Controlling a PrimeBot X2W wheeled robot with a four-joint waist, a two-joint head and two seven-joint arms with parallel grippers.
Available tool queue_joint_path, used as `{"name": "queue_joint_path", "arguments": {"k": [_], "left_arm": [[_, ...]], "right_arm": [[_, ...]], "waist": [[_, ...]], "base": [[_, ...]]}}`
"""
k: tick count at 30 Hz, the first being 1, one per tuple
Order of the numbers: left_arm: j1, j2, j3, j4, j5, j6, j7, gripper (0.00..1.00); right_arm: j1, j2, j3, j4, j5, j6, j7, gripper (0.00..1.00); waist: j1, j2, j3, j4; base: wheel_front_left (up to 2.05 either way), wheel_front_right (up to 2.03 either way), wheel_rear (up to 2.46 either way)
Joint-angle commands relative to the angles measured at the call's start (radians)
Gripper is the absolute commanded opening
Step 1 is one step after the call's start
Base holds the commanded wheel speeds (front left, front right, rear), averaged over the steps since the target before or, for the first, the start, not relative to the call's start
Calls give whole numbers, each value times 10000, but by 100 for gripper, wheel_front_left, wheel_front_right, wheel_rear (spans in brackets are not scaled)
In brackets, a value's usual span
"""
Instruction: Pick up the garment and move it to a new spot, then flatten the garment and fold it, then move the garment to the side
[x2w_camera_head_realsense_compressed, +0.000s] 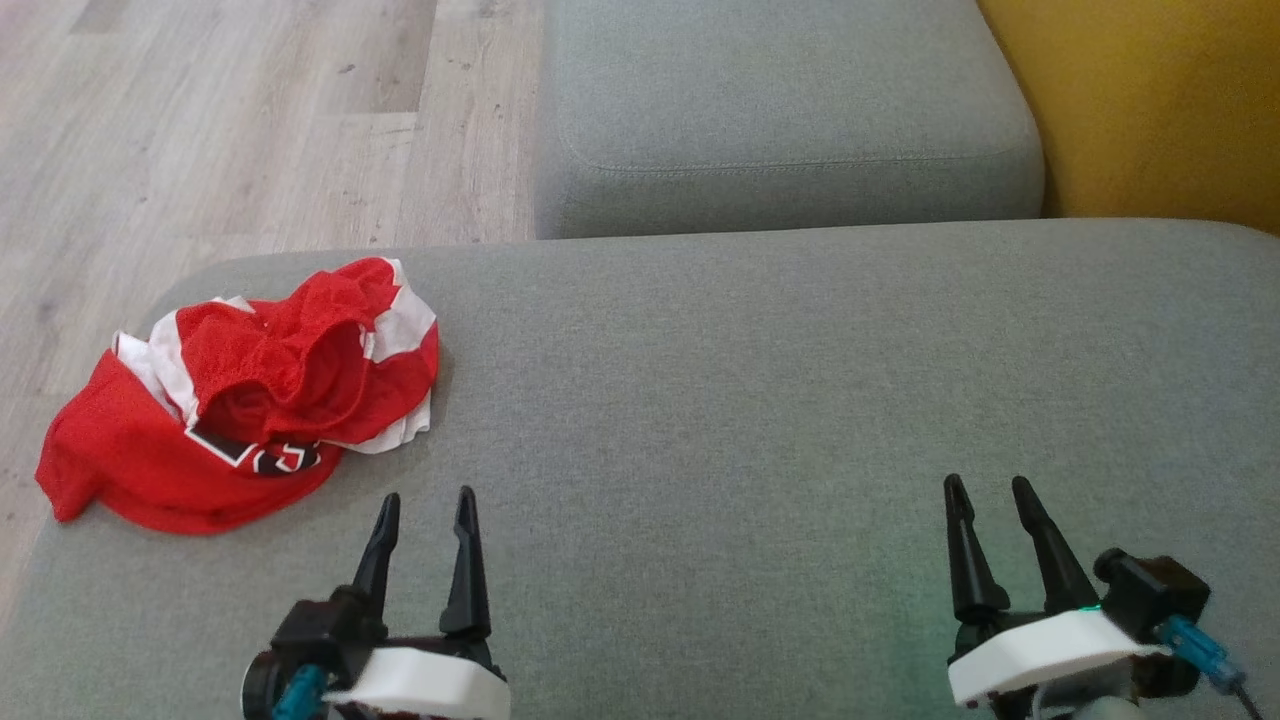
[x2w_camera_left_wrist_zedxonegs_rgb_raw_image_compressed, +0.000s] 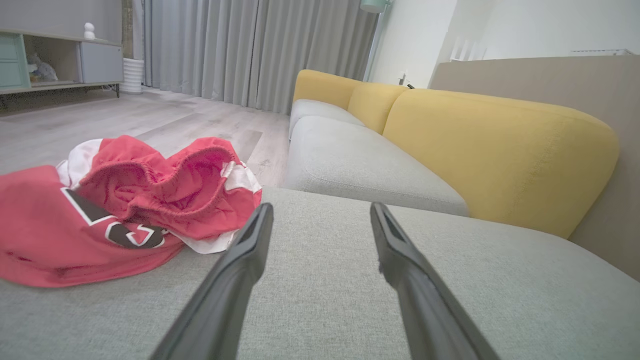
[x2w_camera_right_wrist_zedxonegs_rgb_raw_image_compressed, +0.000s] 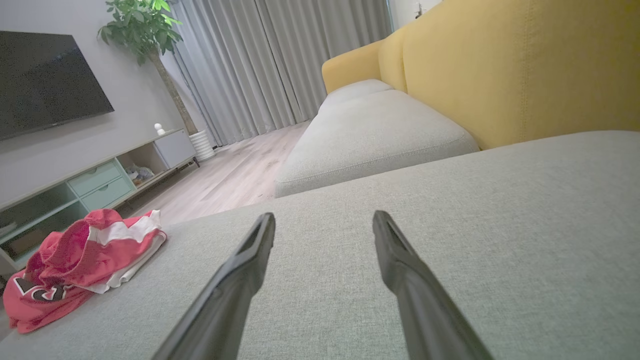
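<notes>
crumpled red garment (x2w_camera_head_realsense_compressed: 240, 400) on sofa corner, just beyond left tool (x2w_camera_head_realsense_compressed: 427, 497)

Light is soft and even throughout, with no glare. The head view is slightly grainy, and a faint green glow falls on the sofa cushion (x2w_camera_head_realsense_compressed: 700, 400) beside the right end effector (x2w_camera_head_realsense_compressed: 987, 482). The garment (x2w_camera_head_realsense_compressed: 250, 400) casts a thin, soft shadow. The wrist views bow at the edges, and the fingers (x2w_camera_left_wrist_zedxonegs_rgb_raw_image_compressed: 215, 310) blur towards the lens.

A home living room: sofa (x2w_camera_right_wrist_zedxonegs_rgb_raw_image_compressed: 380, 135), wall television (x2w_camera_right_wrist_zedxonegs_rgb_raw_image_compressed: 45, 80), curtains (x2w_camera_right_wrist_zedxonegs_rgb_raw_image_compressed: 280, 65), potted plant (x2w_camera_right_wrist_zedxonegs_rgb_raw_image_compressed: 142, 30).
</notes>
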Motion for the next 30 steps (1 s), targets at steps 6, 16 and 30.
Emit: {"name": "queue_joint_path", "arguments": {"k": [6, 16, 30], "left_arm": [[-496, 63, 2, -329, 1004, 101, -301, 100], [-520, 70, -208, -68, 1998, 239, -593, 100], [-576, 74, -116, 273, 2556, 522, -740, 100]], "right_arm": [[-290, -108, 369, -369, -953, 69, -314, 100], [-255, -116, 412, -275, -2213, 76, -607, 100], [-224, -120, 309, -102, -2664, 79, -755, 100]], "waist": [[0, 0, -79, 45], [0, 0, -157, 86], [0, 0, -202, 140]], "base": [[0, 0, 0], [0, 0, 0], [0, 0, 0]]}}
